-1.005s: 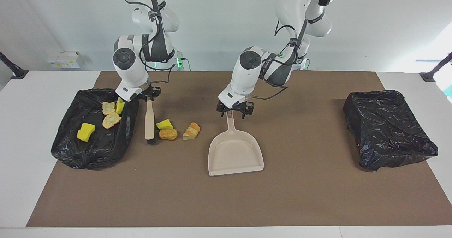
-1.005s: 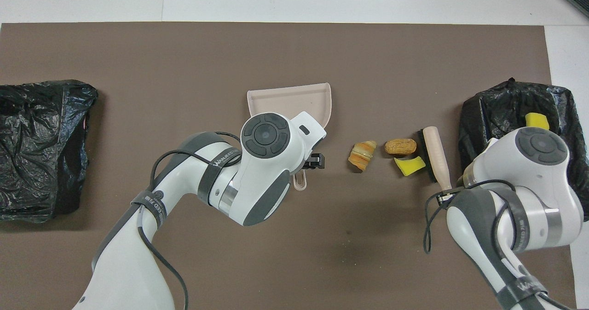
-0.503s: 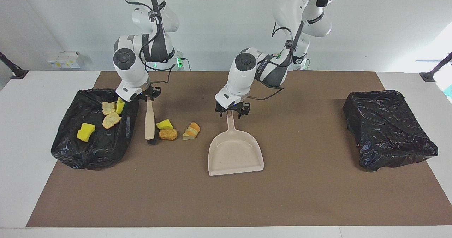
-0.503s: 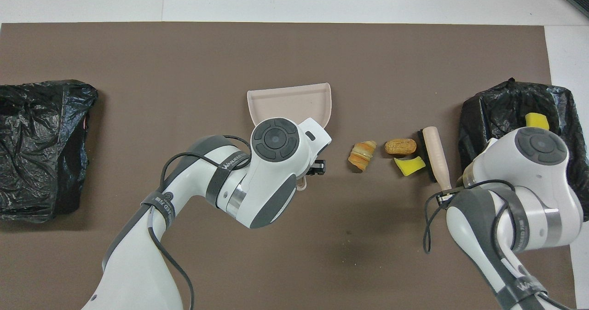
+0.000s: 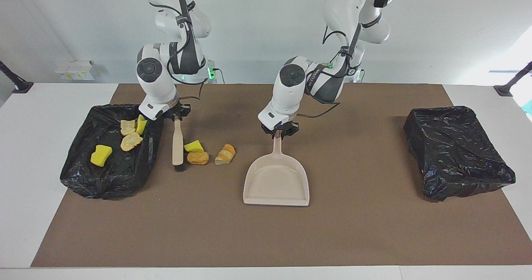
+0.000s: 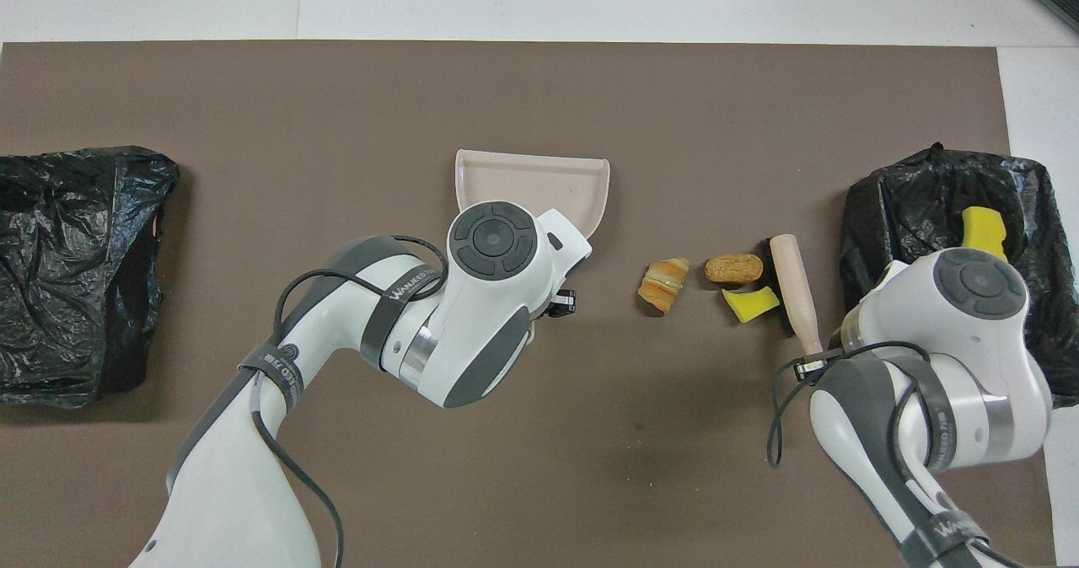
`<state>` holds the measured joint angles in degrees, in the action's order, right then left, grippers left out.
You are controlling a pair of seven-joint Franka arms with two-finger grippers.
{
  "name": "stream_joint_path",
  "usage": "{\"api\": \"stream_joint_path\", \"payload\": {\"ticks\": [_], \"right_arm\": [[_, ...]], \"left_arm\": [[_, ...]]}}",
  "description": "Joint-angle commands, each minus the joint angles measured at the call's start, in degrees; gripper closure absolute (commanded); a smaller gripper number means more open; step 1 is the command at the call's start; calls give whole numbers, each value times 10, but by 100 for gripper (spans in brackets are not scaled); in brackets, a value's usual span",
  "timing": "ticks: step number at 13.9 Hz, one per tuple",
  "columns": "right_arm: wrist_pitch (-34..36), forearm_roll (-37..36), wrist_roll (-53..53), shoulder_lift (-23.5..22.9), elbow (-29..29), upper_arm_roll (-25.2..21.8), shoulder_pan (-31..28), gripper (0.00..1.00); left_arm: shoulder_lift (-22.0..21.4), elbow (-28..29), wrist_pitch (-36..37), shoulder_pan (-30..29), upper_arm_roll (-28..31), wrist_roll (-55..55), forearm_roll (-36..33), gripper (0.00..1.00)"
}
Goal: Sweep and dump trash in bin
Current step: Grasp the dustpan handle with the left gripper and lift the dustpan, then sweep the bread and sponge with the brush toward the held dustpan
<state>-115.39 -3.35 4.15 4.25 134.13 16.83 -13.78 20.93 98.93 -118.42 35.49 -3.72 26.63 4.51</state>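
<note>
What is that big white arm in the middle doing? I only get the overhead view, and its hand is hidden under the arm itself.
Observer: In the facing view, the left gripper is closed on the handle of the dustpan.
Operator: And the other arm, by the brush?
Observer: The right gripper is shut on the top end of the handle of the brush.
Operator: I can see only one yellow piece in the black bag next to it.
Observer: That bin holds four scraps: the yellow sponge, two beige lumps and a yellow-green chunk near the right gripper.
</note>
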Motion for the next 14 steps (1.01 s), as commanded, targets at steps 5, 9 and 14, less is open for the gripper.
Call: {"api": "stream_joint_path", "payload": {"ticks": [5,9,14], "right_arm": [[-14,5,-18,18,16,7,0,100],[-13,9,-68,11,12,7,26,100],[-20,41,-135,-8,0,7,94,100]], "left_arm": [[-98,9,155,-113,1,-325,-13,100],[-134,60,212,-183,2,-517,-13,100],[-164,119,184,-220,2,-681,-25,100]]}}
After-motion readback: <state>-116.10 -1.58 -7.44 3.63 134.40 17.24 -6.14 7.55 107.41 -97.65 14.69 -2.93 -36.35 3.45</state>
